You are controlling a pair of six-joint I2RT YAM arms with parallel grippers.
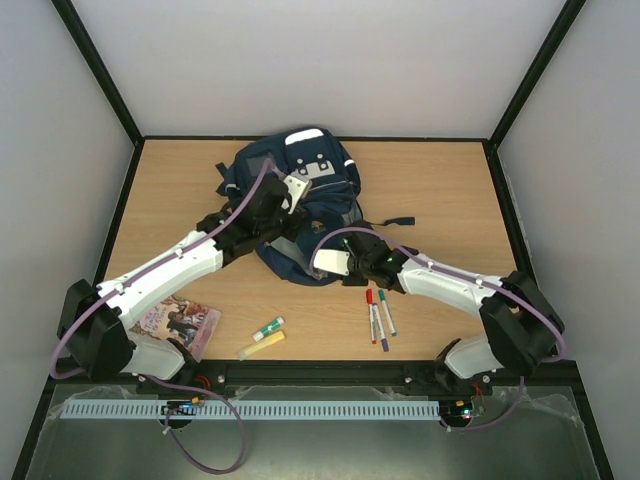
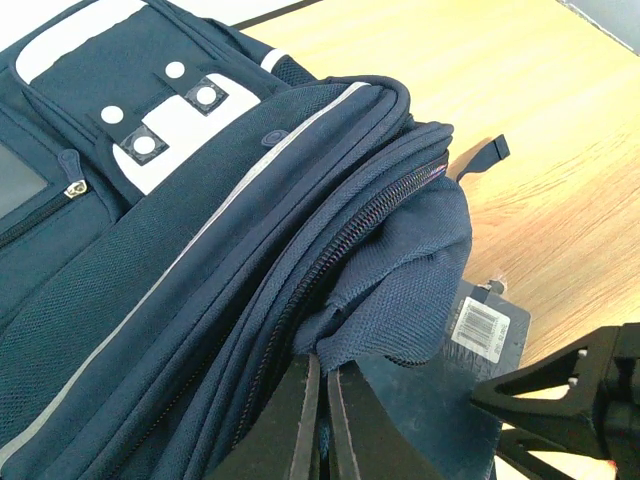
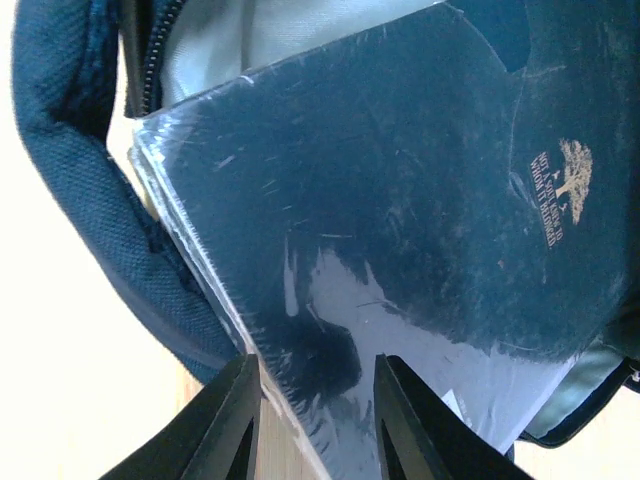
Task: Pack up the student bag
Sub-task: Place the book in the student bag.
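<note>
The student bag [image 1: 300, 185] is seen lying at the far middle of the table [image 1: 440, 190], its unzipped mouth turned near and right. A fold of its soft, limp cloth is pinched by the closed left gripper [image 2: 322, 385] (the zip hem is judged the surest hold). A film-wrapped dark notebook [image 3: 400, 200], probably slippery, is by the open right gripper [image 3: 315, 420] at the opening.

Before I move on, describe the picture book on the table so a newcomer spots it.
Go to the near left corner of the table, beside the left arm's base. The picture book lies flat there, left of two stubby markers. It is the only flat, pinkish illustrated cover; its neighbours are pen-shaped.
</note>
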